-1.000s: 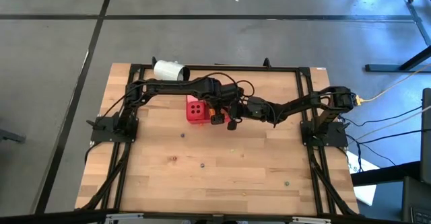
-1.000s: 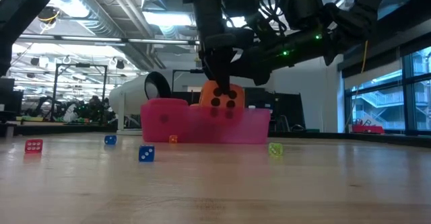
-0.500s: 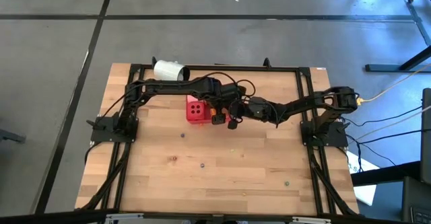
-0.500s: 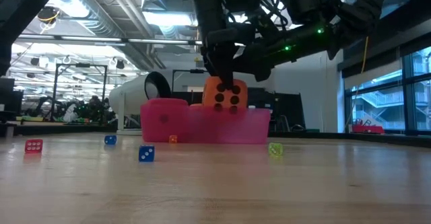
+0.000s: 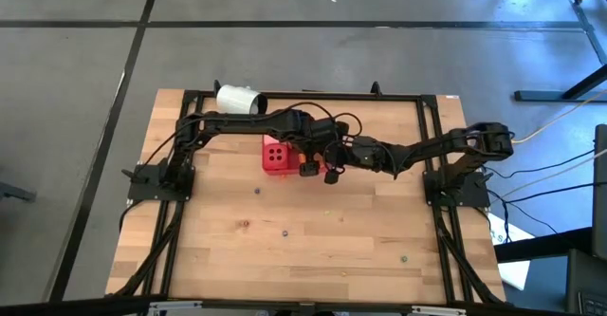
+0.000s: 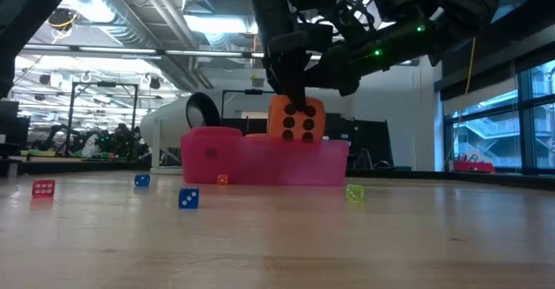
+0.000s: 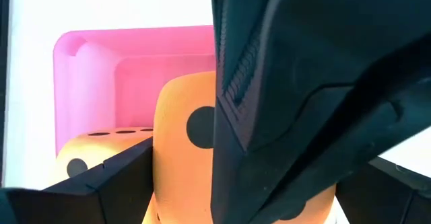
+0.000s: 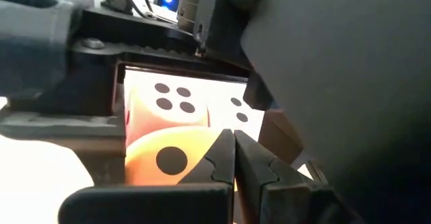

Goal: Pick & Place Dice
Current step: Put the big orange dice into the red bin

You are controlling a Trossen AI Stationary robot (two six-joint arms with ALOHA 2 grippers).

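Presently, orange die (image 6: 296, 120) (judged light, soft, best pinched on flat opposite faces) is held in wide-spread left claw (image 6: 287, 89); right claw (image 8: 234, 158) is closed, empty.

The left hand (image 6: 290, 94) hides the top of the orange die (image 6: 297, 121).

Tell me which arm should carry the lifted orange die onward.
Left. Its gripper already holds the soft orange die with black pips partly inside the deep pink plastic bin; the right gripper hovers beside it, fingers shut and empty.
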